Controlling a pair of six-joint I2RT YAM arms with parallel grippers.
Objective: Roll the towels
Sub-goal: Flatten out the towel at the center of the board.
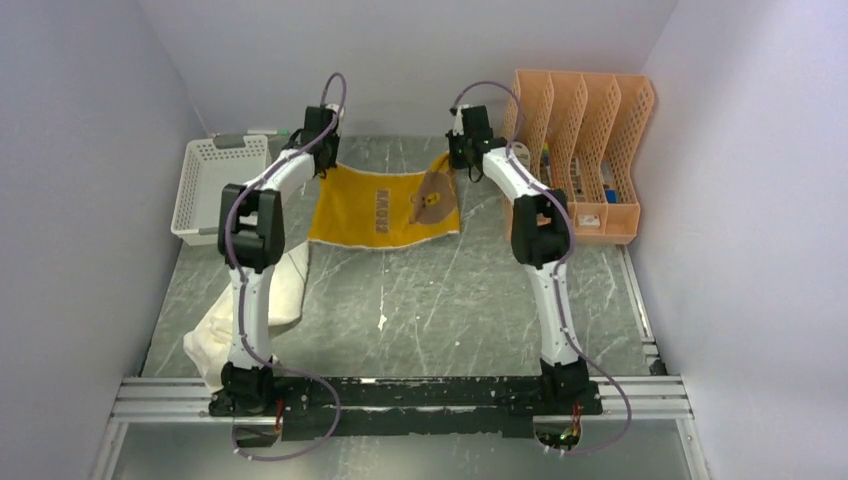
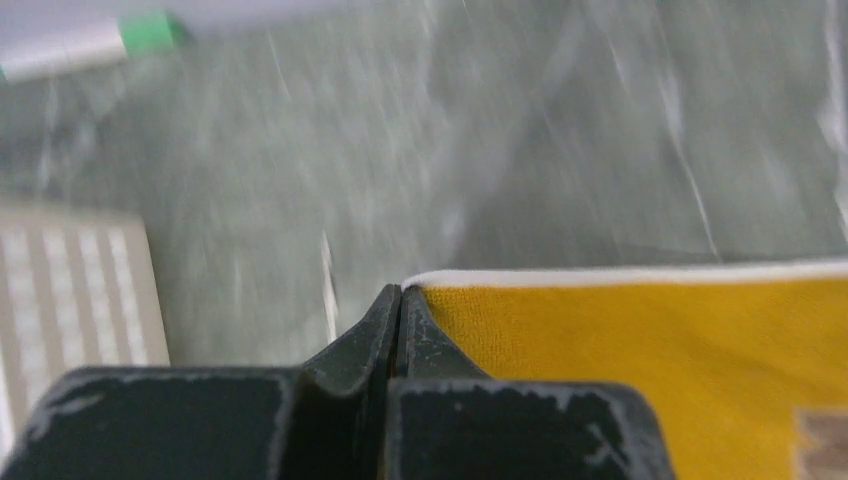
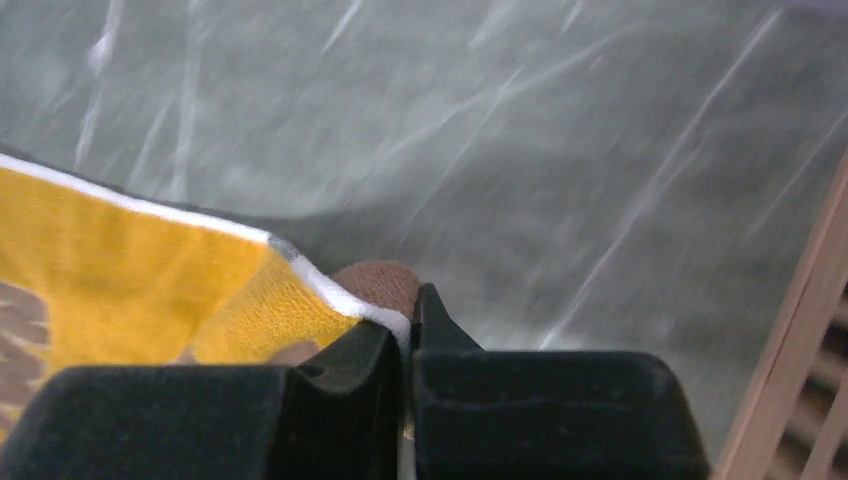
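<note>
The mustard-yellow towel with a brown bear print and a pale edge hangs stretched between both arms, its far edge lifted off the table. My left gripper is shut on the towel's far left corner, the two black jaws pressed together. My right gripper is shut on the far right corner, white hem and brown cloth pinched between the jaws. The yellow cloth fills the right of the left wrist view. The cream-white towel lies crumpled on the table's left, partly behind the left arm.
A white slotted basket stands at the back left, with a green-capped marker beyond it. An orange lattice file organizer stands at the back right, close to the right arm. Grey walls enclose three sides.
</note>
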